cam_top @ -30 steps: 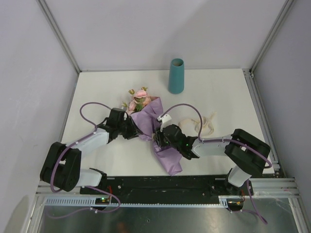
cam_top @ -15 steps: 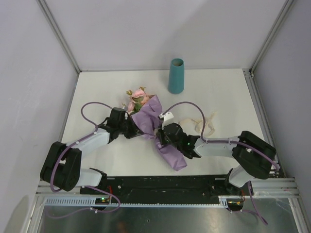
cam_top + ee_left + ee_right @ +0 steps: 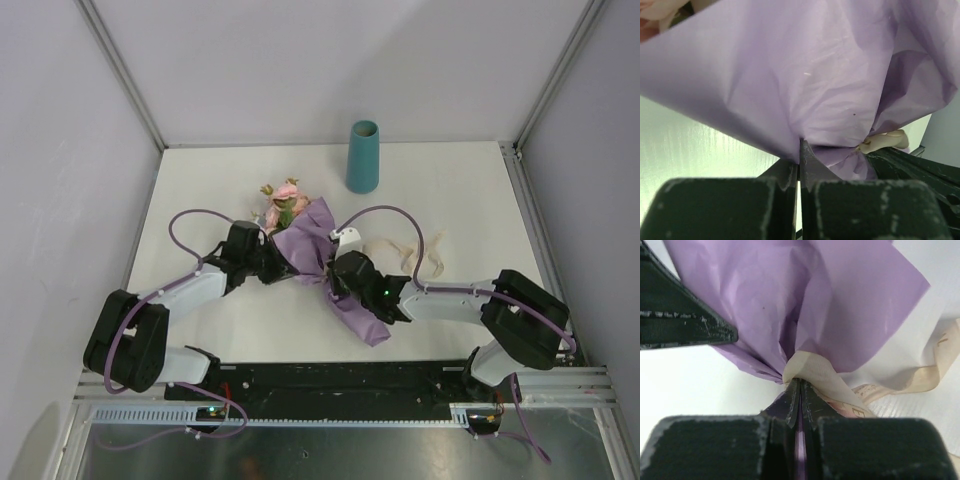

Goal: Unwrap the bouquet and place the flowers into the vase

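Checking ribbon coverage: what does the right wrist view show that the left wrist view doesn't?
Right wrist only: the right gripper shut on the cream ribbon at the lilac paper's neck, and the ribbon tail trailing across the table. Left wrist only: the left gripper shut on a paper fold, and rose petals at top left. Both: the lilac paper, the cream ribbon knot, the other arm's dark finger.

Both arms are stretched low and forward, angled inward toward each other. The left pincer [image 3: 273, 268] is clamped tight on the bouquet [image 3: 305, 245]; the right pincer [image 3: 328, 285] is likewise pinched closed on it.
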{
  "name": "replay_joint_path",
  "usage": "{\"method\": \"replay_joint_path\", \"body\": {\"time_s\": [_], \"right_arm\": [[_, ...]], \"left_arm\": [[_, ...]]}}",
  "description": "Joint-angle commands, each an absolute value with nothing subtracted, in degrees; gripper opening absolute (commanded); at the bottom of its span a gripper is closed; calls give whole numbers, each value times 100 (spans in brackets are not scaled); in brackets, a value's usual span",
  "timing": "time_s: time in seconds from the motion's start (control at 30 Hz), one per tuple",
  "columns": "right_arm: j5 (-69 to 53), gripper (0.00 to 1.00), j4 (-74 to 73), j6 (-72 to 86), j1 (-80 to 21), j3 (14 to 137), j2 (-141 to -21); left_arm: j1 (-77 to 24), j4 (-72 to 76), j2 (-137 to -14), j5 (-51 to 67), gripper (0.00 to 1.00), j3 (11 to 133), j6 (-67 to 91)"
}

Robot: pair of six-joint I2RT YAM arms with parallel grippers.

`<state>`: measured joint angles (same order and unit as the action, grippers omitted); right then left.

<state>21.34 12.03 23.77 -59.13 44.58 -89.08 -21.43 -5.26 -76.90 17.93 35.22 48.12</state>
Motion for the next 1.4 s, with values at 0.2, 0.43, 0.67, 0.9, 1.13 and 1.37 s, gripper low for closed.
{"method": "replay_joint_path", "body": {"time_s": [0.2, 0.43, 0.67, 0.9, 1.13, 1.37], "right_arm": [[3999, 8, 839, 2309, -5728, 4885, -8793], [4033, 13, 302, 2985, -5745, 5016, -8846], [3288, 23, 42, 3517, -5824, 5035, -8216], [2580, 31, 364, 4520, -5882, 4863, -8088], [2293, 31, 905, 5209, -5917, 4765, -8545], [2543, 30, 689, 5680, -6013, 4759, -8748]], "left_arm": [[-2125, -642, -7720, 1385, 0, 3431, 4784], [-2180, -644, -7708, 1376, 0, 3460, 4826], [-2251, -605, -7666, 1438, 0, 3461, 4904], [-2291, -520, -7561, 1463, 0, 3393, 4999], [-2312, -452, -7556, 1512, 0, 3342, 5037], [-2315, -427, -7526, 1514, 0, 3298, 5041]]}}
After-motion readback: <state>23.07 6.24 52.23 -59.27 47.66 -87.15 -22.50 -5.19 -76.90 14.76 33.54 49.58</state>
